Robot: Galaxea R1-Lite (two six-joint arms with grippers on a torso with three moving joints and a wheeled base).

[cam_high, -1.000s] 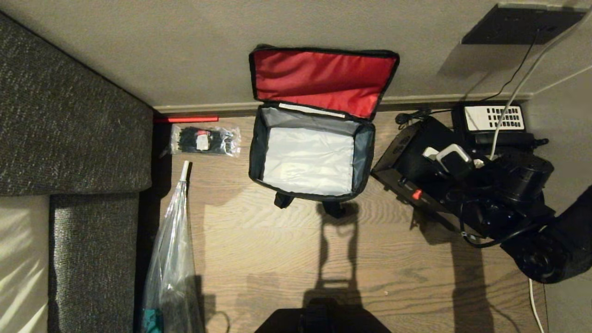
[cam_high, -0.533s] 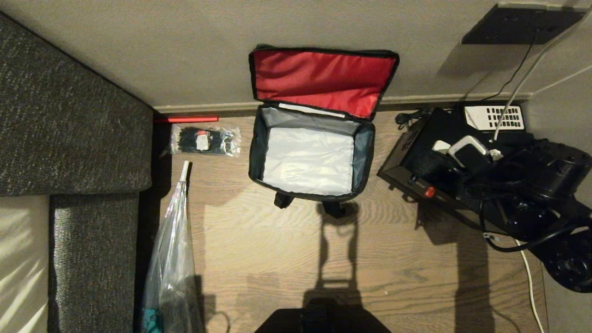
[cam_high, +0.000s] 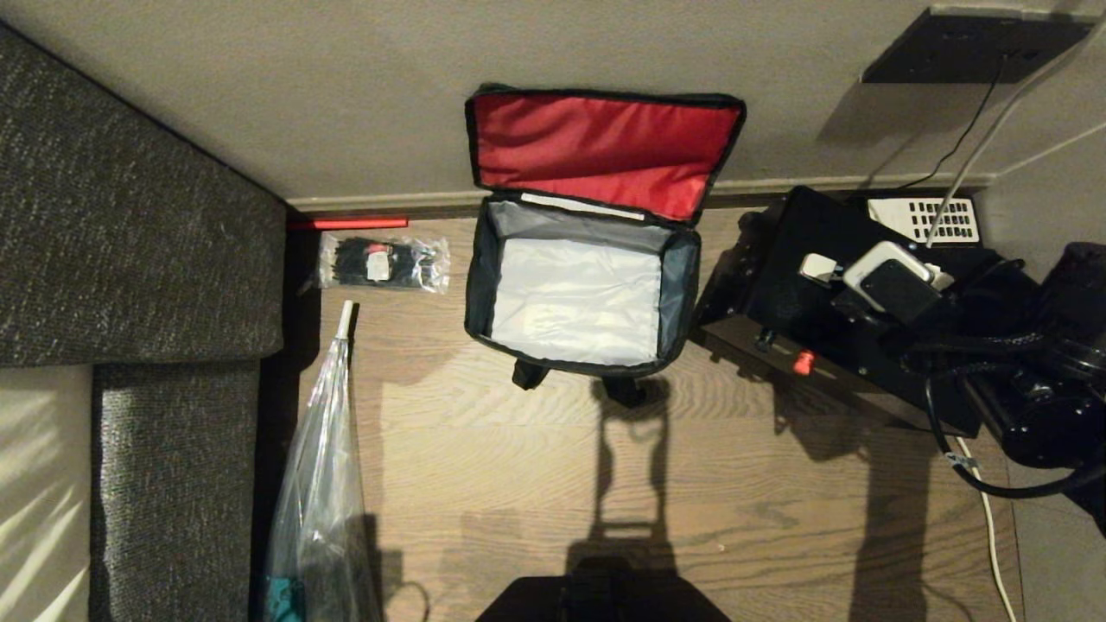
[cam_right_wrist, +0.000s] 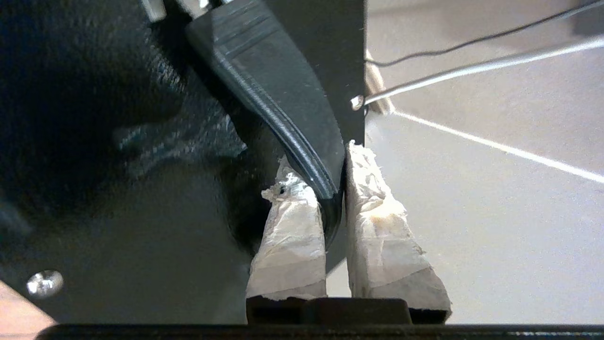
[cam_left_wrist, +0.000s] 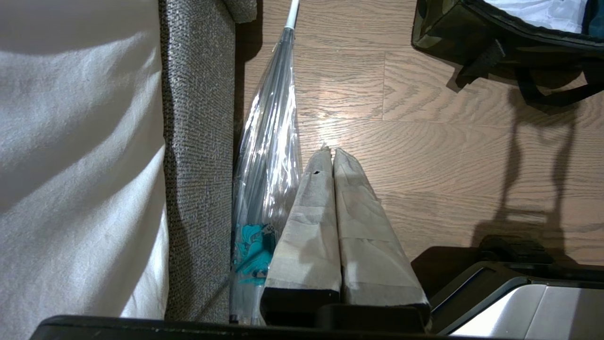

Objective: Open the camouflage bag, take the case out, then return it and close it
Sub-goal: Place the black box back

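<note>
Black hard case (cam_high: 829,302) is out of the camouflage bag (cam_high: 581,294), held off the wooden floor (cam_high: 518,484) just right of the bag, tilted, red knob (cam_high: 804,361) on its near edge. Right hand (cam_right_wrist: 336,189) is clamped nearly closed on the case's black carry handle (cam_right_wrist: 283,108); taped fingers (cam_right_wrist: 292,236) pinch it from both sides, contact only near the tips. Bag sits open against the far wall, red-lined lid (cam_high: 605,147) flopped back against the wall, pale grey interior empty. Left hand (cam_left_wrist: 329,153) is parked near-left over the floor, fingers pressed together, holding nothing, beside the clear folded umbrella (cam_left_wrist: 269,141).

Step in hand, as I read it: case removed, now carry it back and lower it in.

How to do it well:
- Grip is narrow and at the tips; the case will likely swing on the handle. Move slowly, no sudden wrist rolls.
- Square the case's long side with the bag's opening before descending. It looks only slightly smaller than the bag, so a skewed entry probably snags the soft walls.
- Come in from above, clear of the right wall and its zipper trim, then go straight down.
- Watch the phone (cam_high: 923,221) and the cables (cam_high: 968,147) at far right; the case's far corner is close to them.
- Release only once the case rests on the grey base.
</note>
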